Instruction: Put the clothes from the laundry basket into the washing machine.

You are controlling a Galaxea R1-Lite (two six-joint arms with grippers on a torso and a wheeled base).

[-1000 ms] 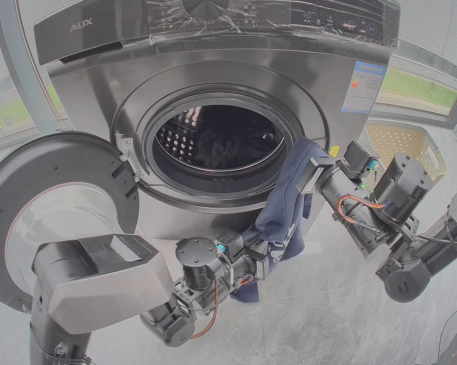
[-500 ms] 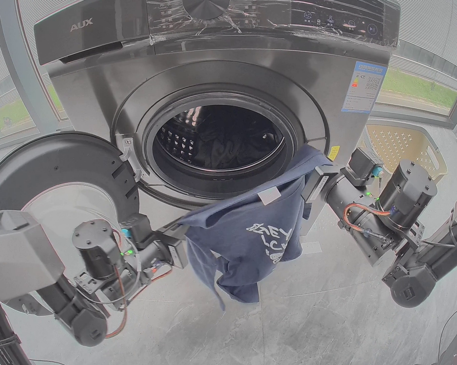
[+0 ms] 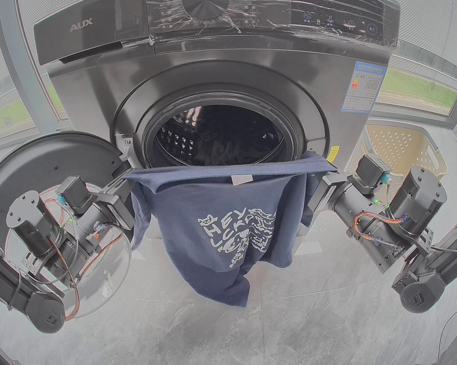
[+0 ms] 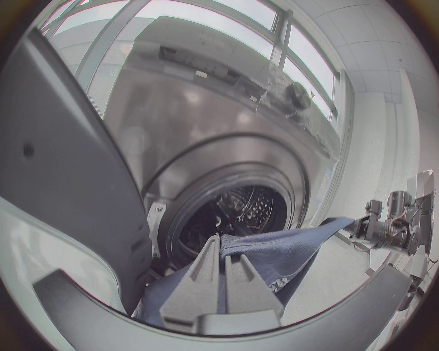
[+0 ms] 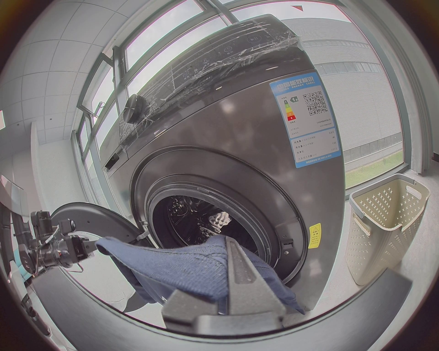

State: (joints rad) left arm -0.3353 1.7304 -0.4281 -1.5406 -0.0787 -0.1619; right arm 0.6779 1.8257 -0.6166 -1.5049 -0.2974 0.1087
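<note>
A navy T-shirt (image 3: 225, 221) with white print hangs spread wide in front of the washing machine (image 3: 218, 65), just below the open drum (image 3: 219, 135). My left gripper (image 3: 124, 182) is shut on its left shoulder, my right gripper (image 3: 325, 179) shut on its right shoulder. The top hem runs taut and level between them. In the left wrist view the fingers (image 4: 208, 269) pinch the navy cloth (image 4: 279, 249), with the right gripper (image 4: 359, 228) far off. In the right wrist view the T-shirt (image 5: 183, 269) drapes over the finger (image 5: 242, 274). Dark clothes lie inside the drum.
The round machine door (image 3: 46, 163) stands swung open at the left, close behind my left arm. A beige laundry basket (image 3: 408, 145) stands right of the machine, beside the window. Grey tiled floor (image 3: 275, 329) lies open below the shirt.
My left gripper has swung far left and up with its end of the T-shirt, pulling the bunched shirt out flat. The right gripper has shifted slightly right and down.
</note>
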